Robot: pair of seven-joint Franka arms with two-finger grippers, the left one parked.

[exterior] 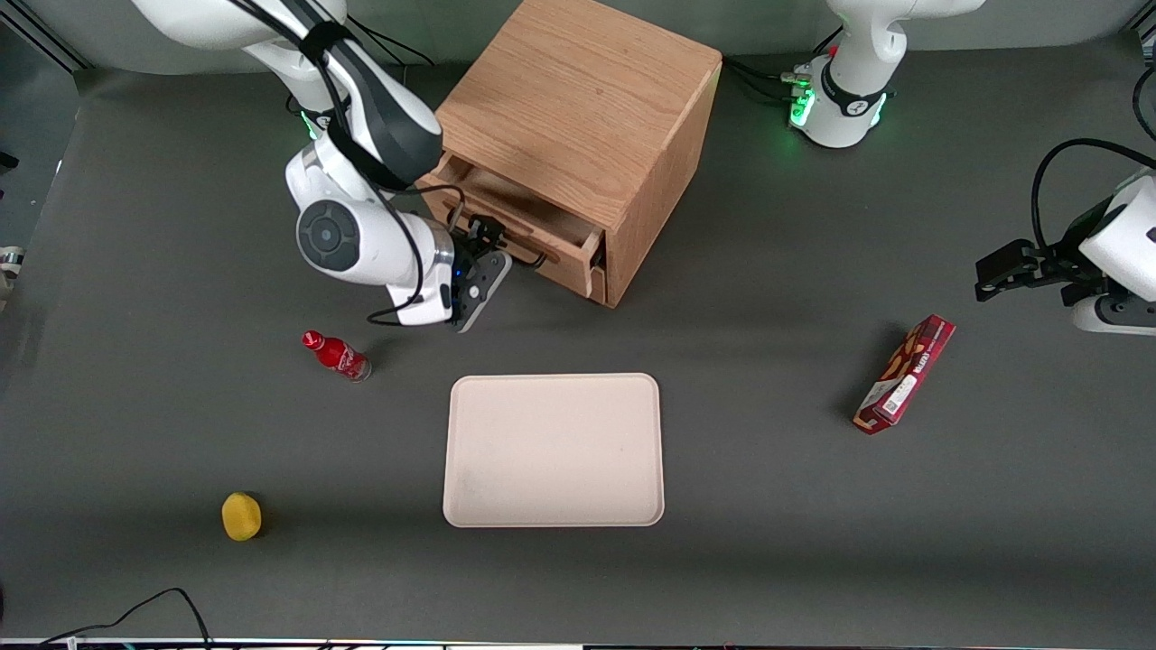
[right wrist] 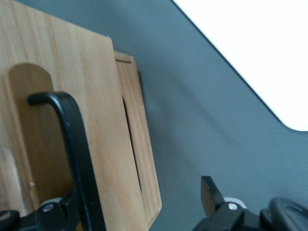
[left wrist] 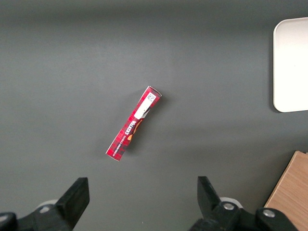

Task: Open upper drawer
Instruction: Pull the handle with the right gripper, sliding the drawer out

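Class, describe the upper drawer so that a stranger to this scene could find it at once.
Find the oak cabinet on the grey table. The upper drawer is the higher of its two, pulled partly out, with the tool at its black bar handle. The lower drawer sits closed beneath it.

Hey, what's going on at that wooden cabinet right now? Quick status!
Gripper at the black bar handle, fingers spread around it. Light oak upper drawer partly pulled out. Nothing blocking.
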